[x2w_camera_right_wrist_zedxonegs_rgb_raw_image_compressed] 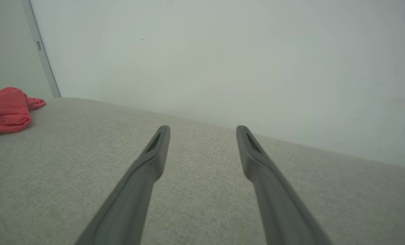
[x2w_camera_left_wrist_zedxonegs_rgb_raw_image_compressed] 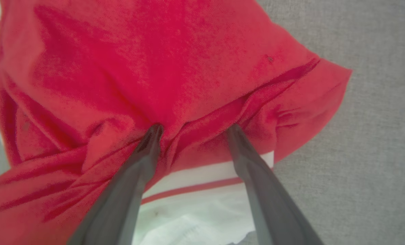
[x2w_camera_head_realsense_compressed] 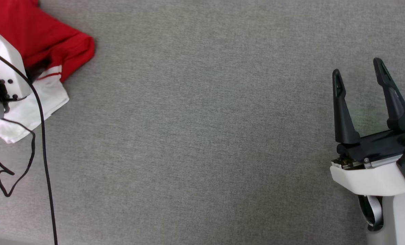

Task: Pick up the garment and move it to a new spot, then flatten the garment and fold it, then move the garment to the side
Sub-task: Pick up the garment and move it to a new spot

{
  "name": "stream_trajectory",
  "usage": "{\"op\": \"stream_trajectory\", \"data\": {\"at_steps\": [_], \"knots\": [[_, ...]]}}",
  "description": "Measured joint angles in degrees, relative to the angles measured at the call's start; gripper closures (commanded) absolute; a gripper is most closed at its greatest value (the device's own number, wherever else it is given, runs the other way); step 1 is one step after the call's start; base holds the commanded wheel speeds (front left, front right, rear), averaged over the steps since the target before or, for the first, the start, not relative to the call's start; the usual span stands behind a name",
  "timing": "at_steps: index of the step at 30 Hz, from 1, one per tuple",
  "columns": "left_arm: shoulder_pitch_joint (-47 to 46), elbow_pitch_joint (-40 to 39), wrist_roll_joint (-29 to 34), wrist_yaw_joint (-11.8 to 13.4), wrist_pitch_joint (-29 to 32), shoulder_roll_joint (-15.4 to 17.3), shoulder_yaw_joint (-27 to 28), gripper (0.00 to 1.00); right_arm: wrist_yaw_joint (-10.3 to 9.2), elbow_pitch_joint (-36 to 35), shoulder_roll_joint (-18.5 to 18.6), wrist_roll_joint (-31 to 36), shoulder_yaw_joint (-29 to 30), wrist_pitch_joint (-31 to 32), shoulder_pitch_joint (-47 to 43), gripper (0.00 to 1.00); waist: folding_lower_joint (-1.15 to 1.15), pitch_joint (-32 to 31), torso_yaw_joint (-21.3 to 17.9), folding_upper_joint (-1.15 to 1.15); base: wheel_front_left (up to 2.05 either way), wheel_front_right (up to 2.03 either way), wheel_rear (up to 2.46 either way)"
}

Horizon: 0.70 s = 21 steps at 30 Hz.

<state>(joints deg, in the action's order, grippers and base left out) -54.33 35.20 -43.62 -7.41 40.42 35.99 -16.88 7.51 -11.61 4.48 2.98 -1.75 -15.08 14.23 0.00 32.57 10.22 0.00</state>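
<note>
The garment [x2w_camera_head_realsense_compressed: 42, 37] is a crumpled red jersey with a white sleeve and red-white striped trim, lying at the far left on the grey fabric surface [x2w_camera_head_realsense_compressed: 202, 136]. In the left wrist view my left gripper [x2w_camera_left_wrist_zedxonegs_rgb_raw_image_compressed: 192, 128] stands open, both fingertips pressed into a ridge of the red cloth [x2w_camera_left_wrist_zedxonegs_rgb_raw_image_compressed: 154, 68], with the white sleeve [x2w_camera_left_wrist_zedxonegs_rgb_raw_image_compressed: 195, 211] below them. In the head view the pale left forearm [x2w_camera_head_realsense_compressed: 3, 64] covers part of the jersey. My right gripper [x2w_camera_head_realsense_compressed: 358, 69] is open at the right, far from the jersey, with nothing between its fingers [x2w_camera_right_wrist_zedxonegs_rgb_raw_image_compressed: 202, 131]. The jersey [x2w_camera_right_wrist_zedxonegs_rgb_raw_image_compressed: 6, 110] lies far left there.
Black cables [x2w_camera_head_realsense_compressed: 44, 143] hang from the left arm across the surface at the lower left. A pale wall [x2w_camera_right_wrist_zedxonegs_rgb_raw_image_compressed: 222, 51] rises behind the surface's far edge, with a door frame [x2w_camera_right_wrist_zedxonegs_rgb_raw_image_compressed: 42, 51] at the left.
</note>
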Motion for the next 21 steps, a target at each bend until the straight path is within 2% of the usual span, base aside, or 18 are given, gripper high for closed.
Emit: {"op": "stream_trajectory", "data": {"at_steps": [4, 10, 11, 12, 13, 16, 21], "knots": [[-0.1, 1.7, -1.1, 0.0, 3.3, 0.4, -1.6, 0.0, 0.0, -0.2, 0.0, -0.1, 0.4, 0.0, 0.5, 0.0, 0.0, 1.3, -0.9, 0.0, 0.0, 0.0, 0.0], [-1.9, 3.7, -0.5, 0.0, 4.5, 0.9, -5.0, 0.0, 0.0, -0.5, 0.0, -0.6, 0.6, 0.0, 1.0, 0.0, -0.01, 2.5, -1.5, 0.0, 0.0, 0.0, 0.0], [-2.1, 3.9, -0.8, 0.0, 4.4, 0.8, -5.3, 0.15, 0.0, -0.5, 0.0, -0.6, 0.6, 0.0, 1.0, 0.0, -0.01, 2.5, -1.5, 0.0, 0.0, 0.0, 0.0], [-2.2, 4.0, -1.0, 0.0, 4.0, 0.8, -5.7, 0.71, 0.0, -0.5, 0.0, -0.7, 0.6, 0.0, 1.0, 0.0, -0.01, 2.5, -1.4, 0.0, 0.0, 0.0, 0.0], [-2.3, 4.0, -1.0, 0.0, 3.7, 0.8, -6.5, 1.0, 0.0, -0.5, 0.0, -0.8, 0.6, 0.0, 1.0, 0.0, -0.01, 2.4, -1.4, 0.0, 0.0, 0.0, 0.0], [-2.4, 4.0, -0.8, 0.0, 1.3, 1.1, -8.3, 1.0, 0.0, -0.3, 0.0, -1.0, 0.5, 0.0, 1.0, 0.0, -0.01, 1.8, -1.2, 0.0, 0.0, 0.0, 0.0], [-3.0, 2.2, 1.5, 0.0, -6.2, 2.0, -12.5, 1.0, 0.0, 0.3, -0.2, -1.6, 0.6, 0.0, 0.6, 0.0, 0.0, -0.6, -0.6, 0.0, 0.0, 0.0, 0.0]]}}
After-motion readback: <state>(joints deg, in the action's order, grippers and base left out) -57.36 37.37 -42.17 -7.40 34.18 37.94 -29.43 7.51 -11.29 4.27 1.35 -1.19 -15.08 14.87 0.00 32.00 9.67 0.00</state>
